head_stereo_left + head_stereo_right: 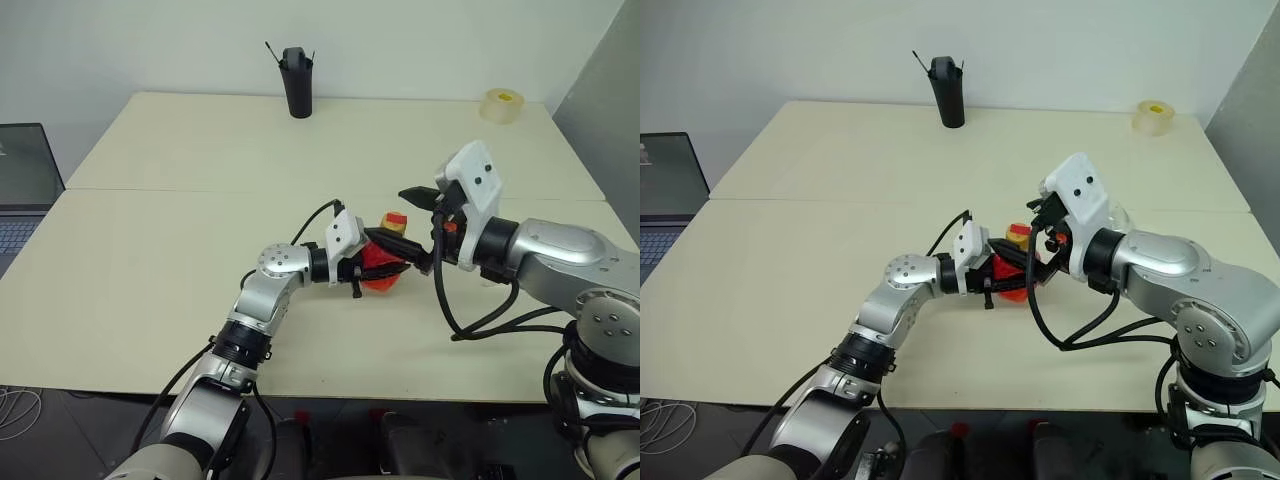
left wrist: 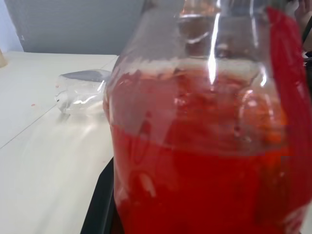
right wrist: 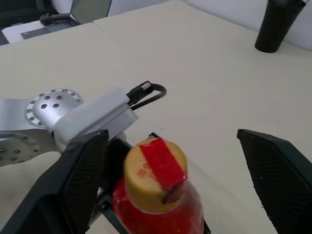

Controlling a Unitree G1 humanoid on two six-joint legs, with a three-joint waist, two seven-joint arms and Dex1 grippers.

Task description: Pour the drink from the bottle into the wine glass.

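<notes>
The small clear bottle [image 1: 381,268] is held upright above the middle of the table, and my left gripper [image 1: 385,262] is shut on its body from the left. The red drink [image 2: 195,170] fills most of it. Its yellow cap [image 3: 155,175] carries a strip of red tape. My right gripper [image 3: 175,180] is open, one black finger [image 3: 73,185] on each side of the cap, apart from it. On the table beyond the bottle is a clear glass shape [image 2: 80,92], apparently the wine glass, partly seen.
A tall black cup [image 1: 296,82] with sticks in it stands at the table's far edge. A tape roll [image 1: 501,104] sits at the far right corner. A laptop [image 1: 25,190] lies off the table's left side.
</notes>
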